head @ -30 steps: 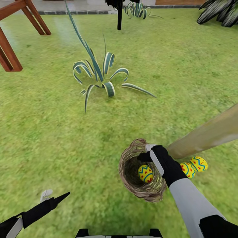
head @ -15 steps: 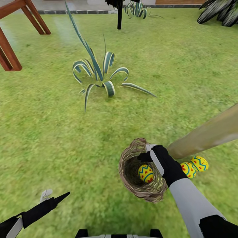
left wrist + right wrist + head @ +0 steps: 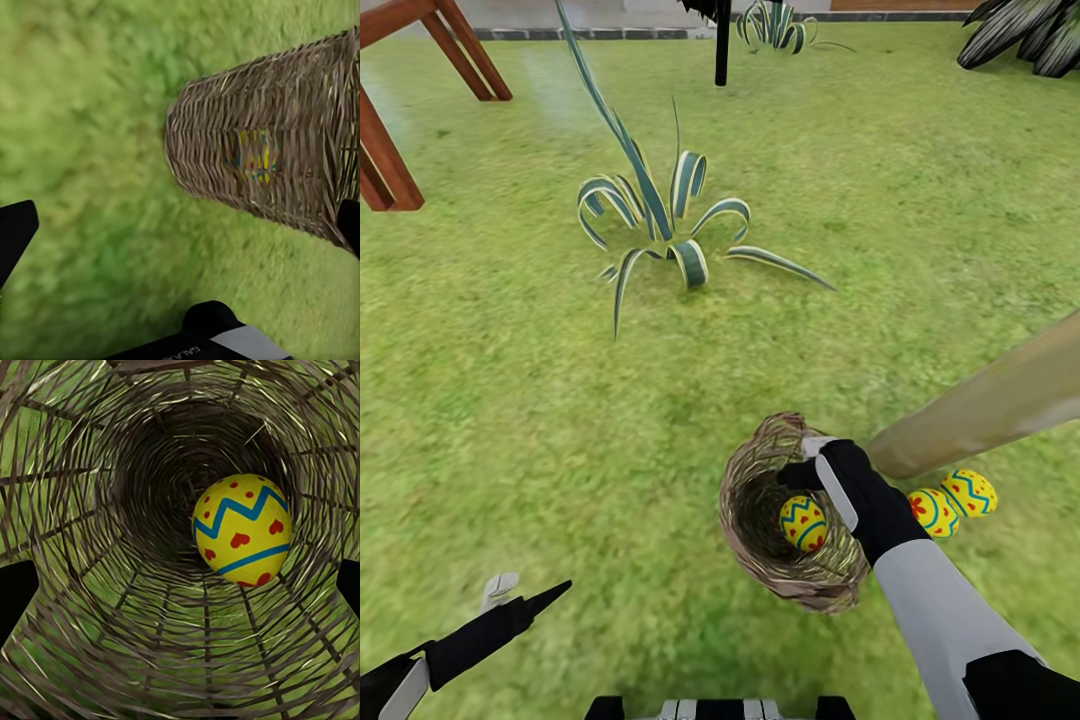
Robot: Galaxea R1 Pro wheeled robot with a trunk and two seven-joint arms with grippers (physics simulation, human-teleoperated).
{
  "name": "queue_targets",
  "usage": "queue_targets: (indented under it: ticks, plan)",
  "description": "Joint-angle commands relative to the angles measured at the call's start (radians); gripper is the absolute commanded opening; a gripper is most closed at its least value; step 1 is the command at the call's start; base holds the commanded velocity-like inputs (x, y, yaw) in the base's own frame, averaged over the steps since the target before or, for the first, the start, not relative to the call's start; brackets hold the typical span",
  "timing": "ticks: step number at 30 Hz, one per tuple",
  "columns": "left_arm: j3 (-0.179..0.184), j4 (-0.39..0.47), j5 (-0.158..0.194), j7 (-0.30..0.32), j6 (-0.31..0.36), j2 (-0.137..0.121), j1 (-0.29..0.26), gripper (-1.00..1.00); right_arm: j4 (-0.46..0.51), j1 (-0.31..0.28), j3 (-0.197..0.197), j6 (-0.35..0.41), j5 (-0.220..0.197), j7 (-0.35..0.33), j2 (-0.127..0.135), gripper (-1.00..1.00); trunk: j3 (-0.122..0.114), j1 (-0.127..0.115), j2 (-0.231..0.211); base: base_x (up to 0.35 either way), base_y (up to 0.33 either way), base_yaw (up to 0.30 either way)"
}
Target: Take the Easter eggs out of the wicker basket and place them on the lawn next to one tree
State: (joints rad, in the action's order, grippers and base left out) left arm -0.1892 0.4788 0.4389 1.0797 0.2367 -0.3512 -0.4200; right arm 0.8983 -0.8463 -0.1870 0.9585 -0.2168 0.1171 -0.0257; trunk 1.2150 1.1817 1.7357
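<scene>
Nearest, our left gripper (image 3: 510, 597) hangs empty over the lawn (image 3: 560, 420), fingers apart. Further on, our right gripper (image 3: 807, 462) reaches into the tipped wicker basket (image 3: 760, 540); whether its jaws are closed we cannot tell. One egg (image 3: 801, 524) lies inside, two eggs (image 3: 952, 503) against the tree (image 3: 980, 405). Beyond stands a striped plant (image 3: 660, 230).

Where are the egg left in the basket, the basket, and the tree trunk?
egg in the basket (image 3: 241, 529): right wrist view, middle of its shell.
wicker basket (image 3: 745, 515): head view, inner left wall.
tree trunk (image 3: 990, 403): head view, mid-trunk, above the two eggs on the lawn.
</scene>
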Motion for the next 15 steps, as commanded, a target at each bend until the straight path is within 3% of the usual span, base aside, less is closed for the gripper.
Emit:
queue_targets:
  ticks: [1, 15]
  plan:
    - [-0.001, 0.000, 0.004, 0.003, 0.010, 0.000, 0.000, 1.00, 0.001, 0.000, -0.002, 0.002, -0.011, 0.010, 0.002, 1.00, 0.004, 0.004, 0.007, 0.000, 0.000, 0.000]
    - [-0.001, 0.000, 0.004, 0.004, 0.011, 0.000, 0.000, 1.00, 0.001, 0.001, -0.006, -0.001, -0.010, 0.010, 0.003, 1.00, 0.048, 0.058, 0.105, 0.000, 0.000, 0.000]
